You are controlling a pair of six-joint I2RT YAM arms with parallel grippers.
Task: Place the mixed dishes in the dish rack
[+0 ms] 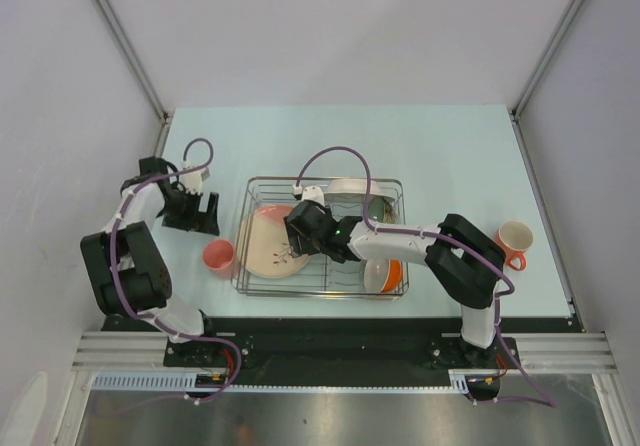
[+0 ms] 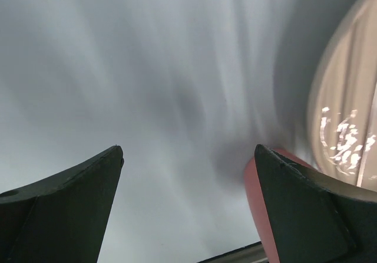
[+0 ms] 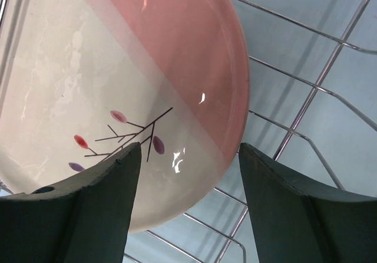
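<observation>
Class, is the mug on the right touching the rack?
Apart. The top view shows the mug standing well right of the rack, with table between them.

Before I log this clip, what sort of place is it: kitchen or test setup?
Probably a lab test cell: plain white wall panels enclose a pale blue table, two robot arms are mounted on a metal frame, and the dish rack sits on the table.

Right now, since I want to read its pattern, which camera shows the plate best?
Right wrist: the plate fills it, twig pattern sharp. Top view shows the plate small, at the left end of the dish rack; left wrist, only its blurred edge.
</observation>
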